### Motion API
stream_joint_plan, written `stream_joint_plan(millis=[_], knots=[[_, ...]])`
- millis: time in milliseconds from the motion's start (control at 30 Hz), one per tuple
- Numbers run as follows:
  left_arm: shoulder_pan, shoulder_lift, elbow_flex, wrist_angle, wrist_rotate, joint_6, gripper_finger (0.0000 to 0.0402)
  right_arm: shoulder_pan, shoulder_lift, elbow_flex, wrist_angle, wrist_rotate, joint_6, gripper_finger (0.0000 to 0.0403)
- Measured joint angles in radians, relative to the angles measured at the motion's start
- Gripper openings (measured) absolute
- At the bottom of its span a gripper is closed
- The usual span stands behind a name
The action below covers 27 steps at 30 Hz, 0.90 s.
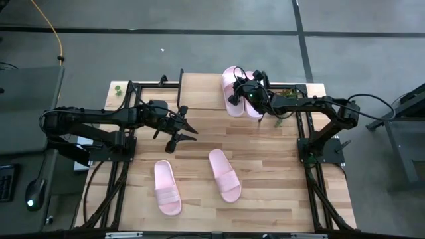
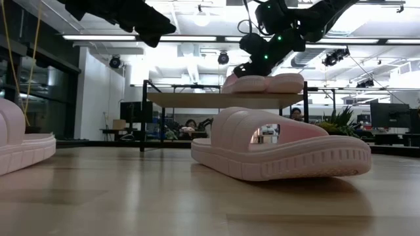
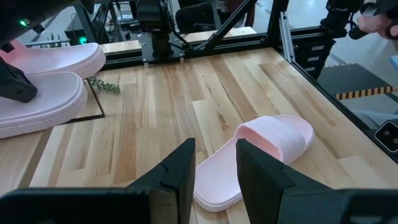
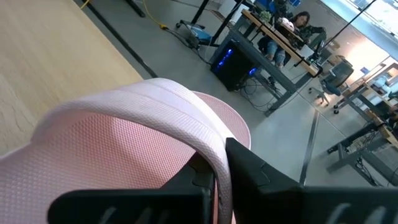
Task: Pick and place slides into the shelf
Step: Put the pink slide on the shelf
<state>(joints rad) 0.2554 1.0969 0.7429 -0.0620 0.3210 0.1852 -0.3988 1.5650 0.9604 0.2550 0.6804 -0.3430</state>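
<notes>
Two slides [image 1: 234, 89] are seen side by side on the shelf [image 1: 199, 91], long axes across it; the right gripper [image 1: 243, 91] jaws are closed on one strap. Two slides [image 1: 224, 174] lie lengthwise on the tabletop [image 1: 265, 166]. The left gripper [image 1: 179, 129] jaws are parted, empty

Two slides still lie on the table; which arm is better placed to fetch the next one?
Left. The left gripper hovers open and empty near the slide on the table, while the right gripper is shut on a slide at the shelf.

Grey floor [image 1: 219, 16] surrounds the wooden table [image 1: 265, 199]. Beyond the table: desks [image 4: 280, 43] with seated people [image 4: 298, 22], ceiling strip lights [image 2: 105, 37], a plant [image 2: 341, 121].
</notes>
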Motion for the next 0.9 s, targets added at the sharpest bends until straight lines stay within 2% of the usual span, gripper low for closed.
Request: stream_joint_plan(millis=[167, 567, 700, 900], knots=[[0.0, 0.0, 0.0, 0.0, 0.0, -0.002, 0.0101, 0.0, 0.0, 0.0, -0.005, -0.001, 0.002, 0.0022], [0.0, 0.0, 0.0, -0.006, 0.0, -0.009, 0.0101, 0.0, 0.0, -0.002, -0.012, 0.008, 0.019, 0.0111], [0.0, 0.0, 0.0, -0.014, 0.0, -0.009, 0.0101, 0.0, 0.0, 0.002, -0.018, 0.003, 0.055, 0.0122], [0.0, 0.0, 0.0, -0.015, 0.0, -0.008, 0.0101, 0.0, 0.0, 0.057, -0.134, -0.019, 0.146, 0.0124]])
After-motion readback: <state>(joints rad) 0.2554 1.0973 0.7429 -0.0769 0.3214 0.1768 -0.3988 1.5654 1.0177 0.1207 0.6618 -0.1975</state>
